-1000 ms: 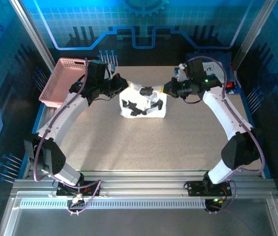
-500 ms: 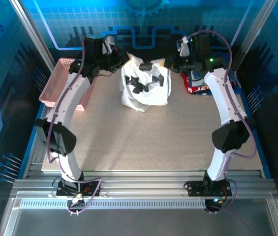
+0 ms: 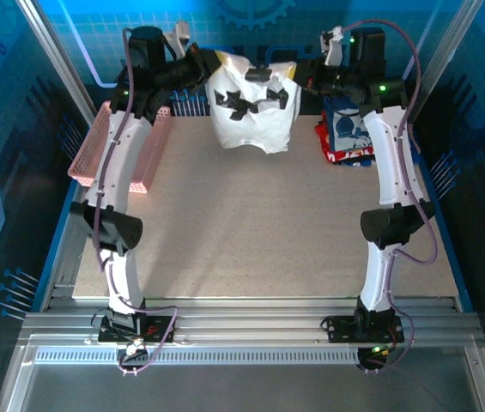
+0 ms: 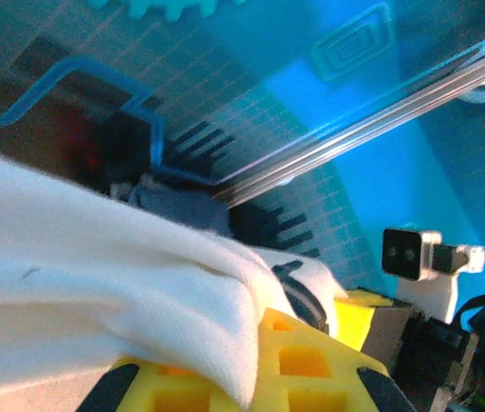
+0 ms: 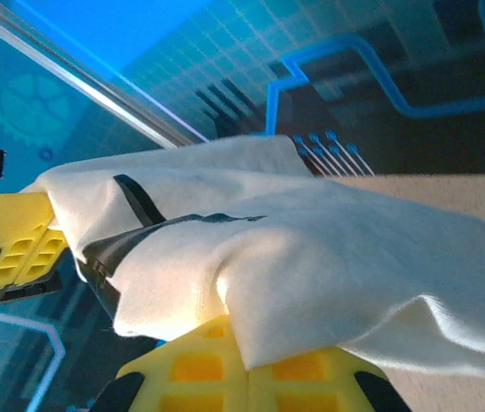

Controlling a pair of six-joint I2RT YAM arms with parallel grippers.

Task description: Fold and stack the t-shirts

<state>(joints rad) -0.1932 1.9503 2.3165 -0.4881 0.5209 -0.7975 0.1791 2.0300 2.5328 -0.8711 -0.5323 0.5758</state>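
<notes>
My left fingers (image 3: 211, 69) and right fingers (image 3: 304, 75) each pinch a top corner of the white shirt (image 3: 251, 107), which hangs above the desk's (image 3: 251, 232) far edge. I should spread the corners level and taut, then lay it flat, clear of the stack (image 3: 349, 137) in the far-right corner.

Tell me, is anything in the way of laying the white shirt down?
Nothing visible. The left gripper and right gripper hold the white shirt above bare table; pink basket and shirt pile sit off to the sides.
</notes>
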